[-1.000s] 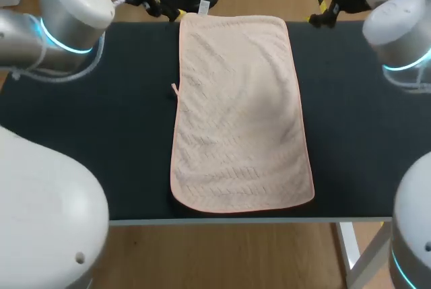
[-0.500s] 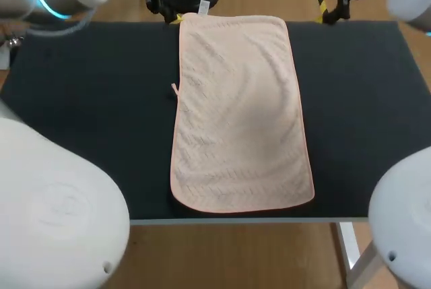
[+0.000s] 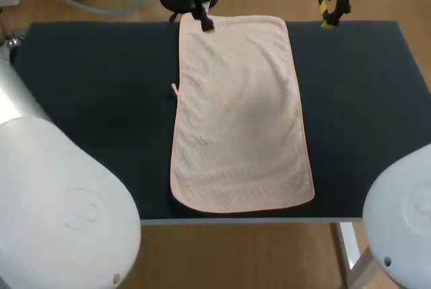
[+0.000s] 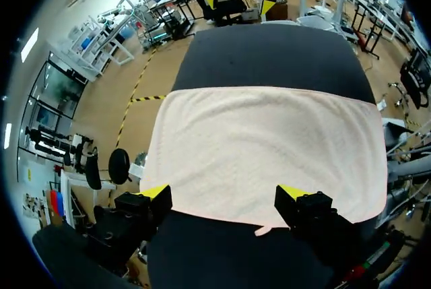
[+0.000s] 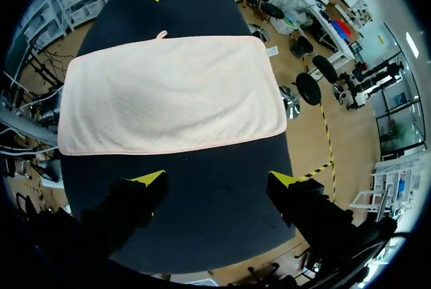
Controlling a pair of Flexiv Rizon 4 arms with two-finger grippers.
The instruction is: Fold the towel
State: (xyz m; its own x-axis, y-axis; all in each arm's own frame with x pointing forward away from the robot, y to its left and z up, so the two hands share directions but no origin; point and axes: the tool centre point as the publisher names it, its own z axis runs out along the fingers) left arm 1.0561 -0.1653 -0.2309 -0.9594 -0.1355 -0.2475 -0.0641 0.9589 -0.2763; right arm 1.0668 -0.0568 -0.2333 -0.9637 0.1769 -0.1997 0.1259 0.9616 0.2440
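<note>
A pale pink towel [image 3: 239, 110] lies spread flat down the middle of the black table [image 3: 94, 114], its short ends at the far and near edges. A small loop tag [image 3: 174, 88] sticks out of its left long edge. My left gripper [image 3: 196, 14] hangs open over the towel's far left corner. In the left wrist view the left gripper [image 4: 222, 193] is high above the towel [image 4: 269, 144] with nothing between its fingers. My right gripper [image 3: 330, 11] is open over the far edge, right of the towel. In the right wrist view the right gripper [image 5: 215, 178] is over bare tabletop beside the towel [image 5: 168, 93].
Bare black tabletop runs in wide strips on both sides of the towel, on the left and on the right [image 3: 363, 114]. The towel's near end stops just short of the table's front edge [image 3: 269, 220].
Both arms have moved at the far edge. The left gripper has travelled right to the towel's far left corner. The right gripper has shifted only a little. The towel has not moved.
</note>
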